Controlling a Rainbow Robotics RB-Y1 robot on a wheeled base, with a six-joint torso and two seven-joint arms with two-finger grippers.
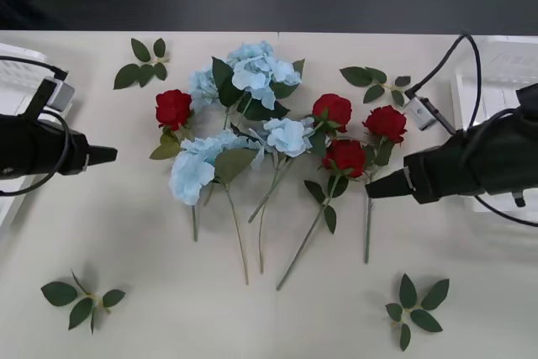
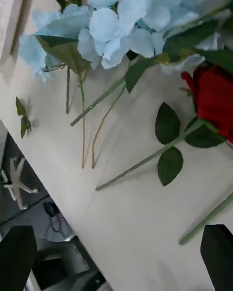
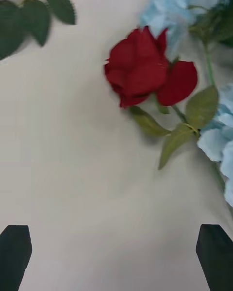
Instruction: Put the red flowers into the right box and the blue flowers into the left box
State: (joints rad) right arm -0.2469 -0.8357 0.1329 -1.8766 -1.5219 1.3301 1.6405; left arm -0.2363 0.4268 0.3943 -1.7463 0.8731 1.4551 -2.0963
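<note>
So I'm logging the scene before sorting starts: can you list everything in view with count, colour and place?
red flowers: four, deep red; one left of the blue cluster, three right of it
blue flowers: several pale blue heads, exact count unclear; table centre
leaf sprigs: four, green; scattered around the flowers
left box: one, white; table's left edge
right box: one, white; table's right edge
table: one, beige
left gripper: black fingers open, left of the flowers
right gripper: black fingers open, beside the rightmost roses

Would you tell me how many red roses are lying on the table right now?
4: one red rose left of the blue flowers, three clustered right of them.
</note>
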